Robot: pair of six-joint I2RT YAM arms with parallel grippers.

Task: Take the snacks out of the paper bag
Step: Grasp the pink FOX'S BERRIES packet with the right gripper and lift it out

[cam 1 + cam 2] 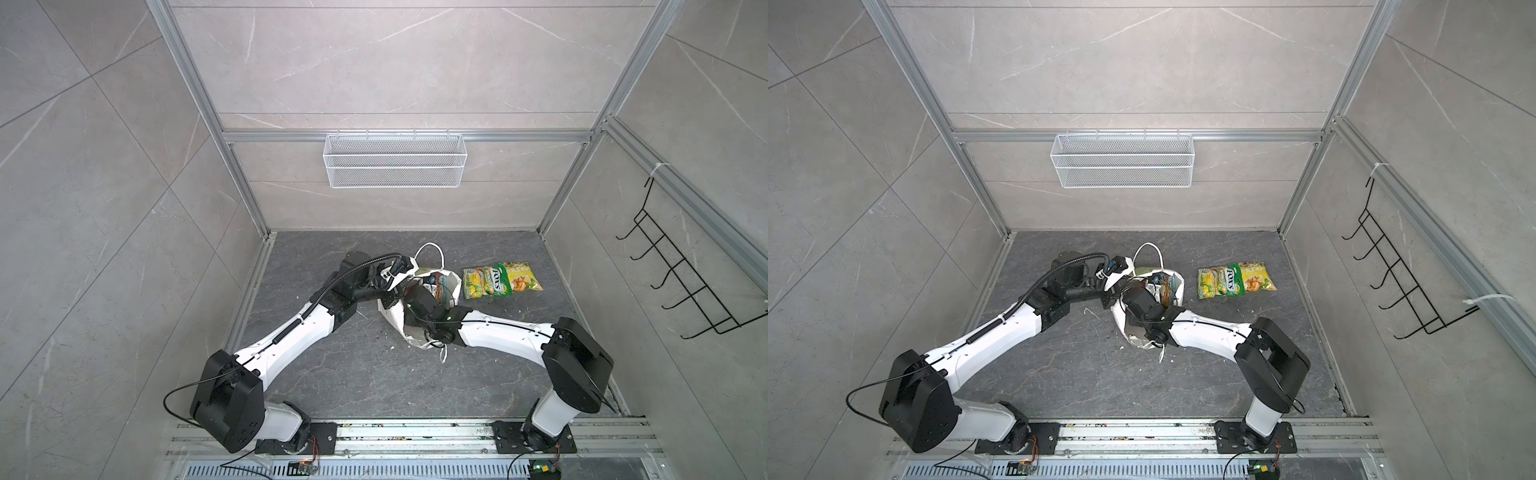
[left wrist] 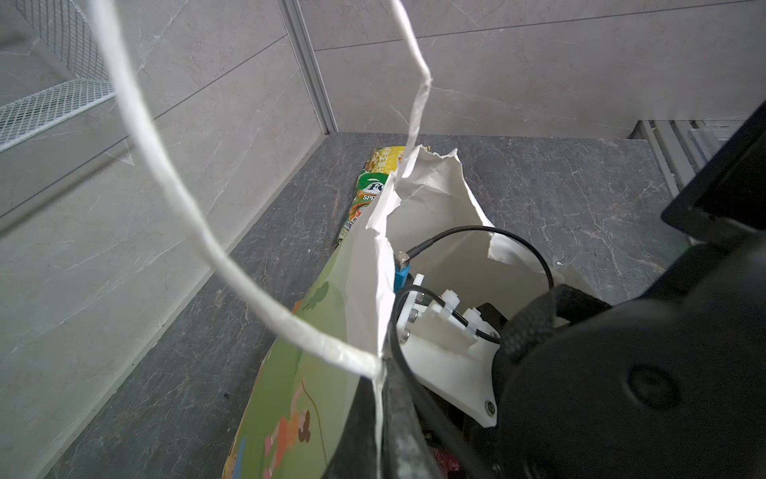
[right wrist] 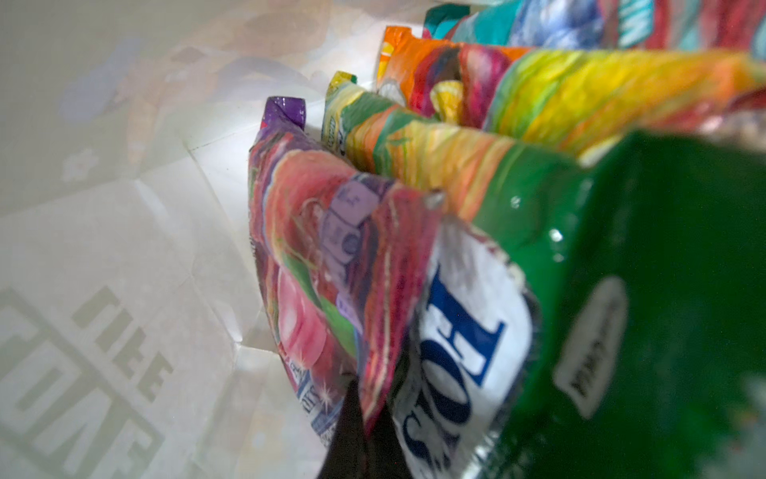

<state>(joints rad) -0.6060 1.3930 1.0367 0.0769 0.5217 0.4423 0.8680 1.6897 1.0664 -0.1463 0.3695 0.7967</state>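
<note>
Grey marbled floor [image 1: 374, 382], tiled walls [image 1: 395, 62]; left tool [image 1: 392, 300] pinches paper bag [image 1: 392, 322], right tool [image 3: 364, 435] closed inside.

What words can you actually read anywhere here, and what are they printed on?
"FOX'S": yellow-green pouch on the floor, in both top views.
"SPR…": same pouch, left wrist view, half hidden behind the paper bag.
"FO…": green pouch inside it, rest blurred.
"LOVE LIFE": the paper bag's wall, seen mirrored from inside.
Too blurred: print on the purple pouch, white label on the green pouch.
</note>
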